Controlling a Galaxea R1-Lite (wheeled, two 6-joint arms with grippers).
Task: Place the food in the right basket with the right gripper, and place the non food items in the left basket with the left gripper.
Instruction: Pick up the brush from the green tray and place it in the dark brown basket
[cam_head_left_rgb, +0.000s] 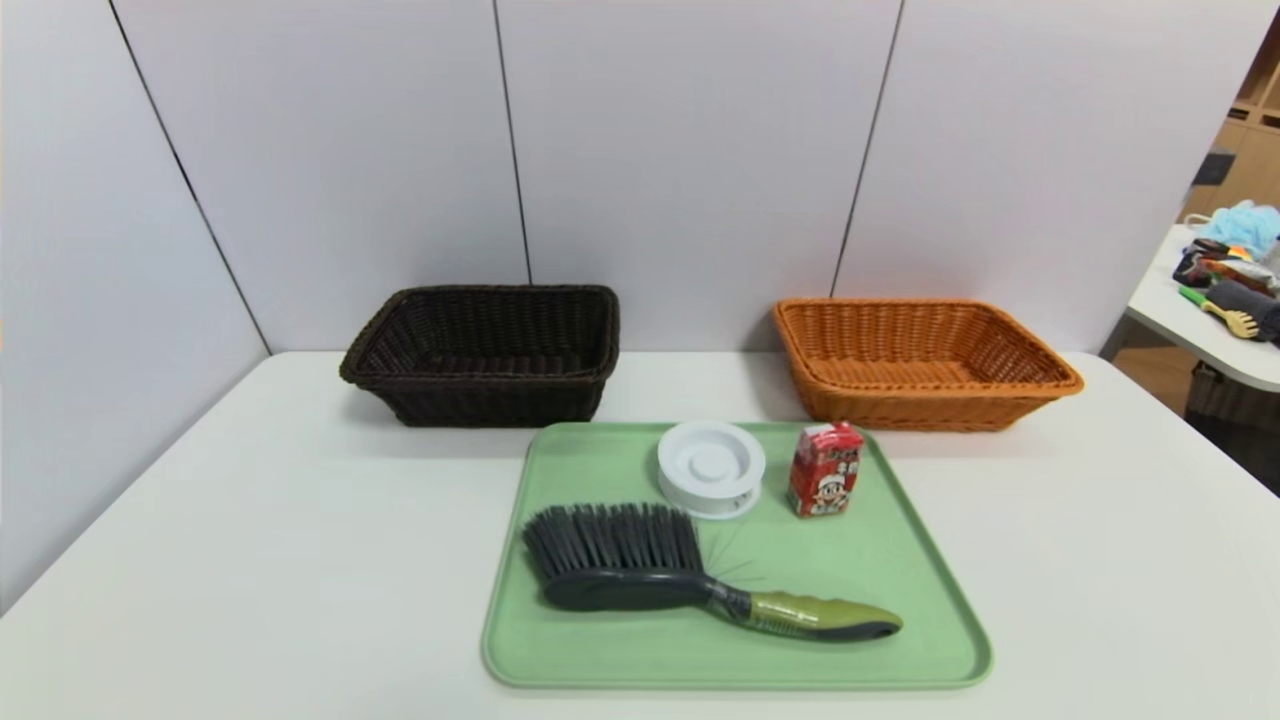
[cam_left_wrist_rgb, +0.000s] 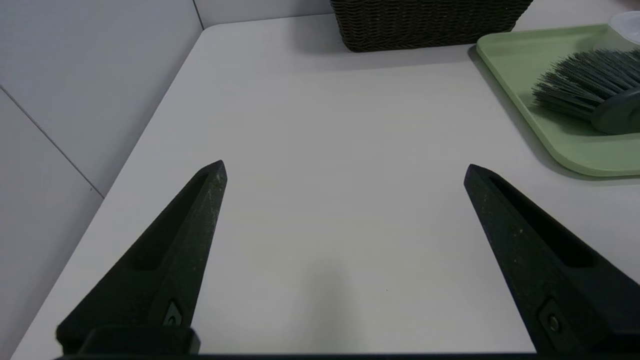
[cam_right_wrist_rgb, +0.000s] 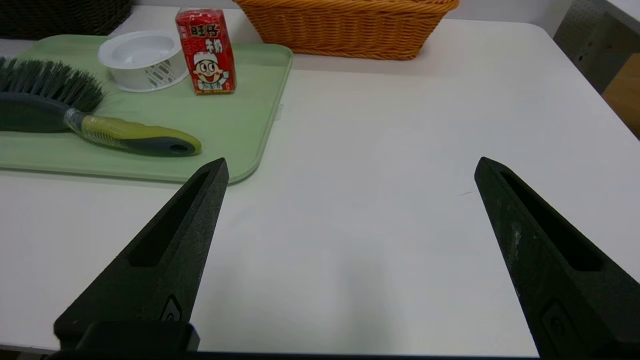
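The drink carton (cam_right_wrist_rgb: 206, 51) stands upright on the far right part of the green tray (cam_right_wrist_rgb: 240, 125), ahead of and to the left of the right gripper (cam_right_wrist_rgb: 350, 172), whose jaws stand wide apart and hold nothing. It looks light and thin-walled, likely to dent under a hard squeeze, so a moderate pinch across its flat sides at mid-height seems best. The orange basket (cam_right_wrist_rgb: 350, 30) sits just beyond it. The white disc (cam_right_wrist_rgb: 142, 60) lies flat just beside the carton; rigid, smooth plastic, probably slippery, best taken across its rim. The hand brush (cam_head_left_rgb: 690, 575) lies on the near part of the tray, bristles (cam_left_wrist_rgb: 580, 80) ahead and right of the left gripper (cam_left_wrist_rgb: 345, 172), also wide apart and empty. Bristles will yield; the stiff handle (cam_right_wrist_rgb: 140, 137) or neck is the sound hold. The dark basket (cam_left_wrist_rgb: 425, 22) stands ahead of the left gripper.
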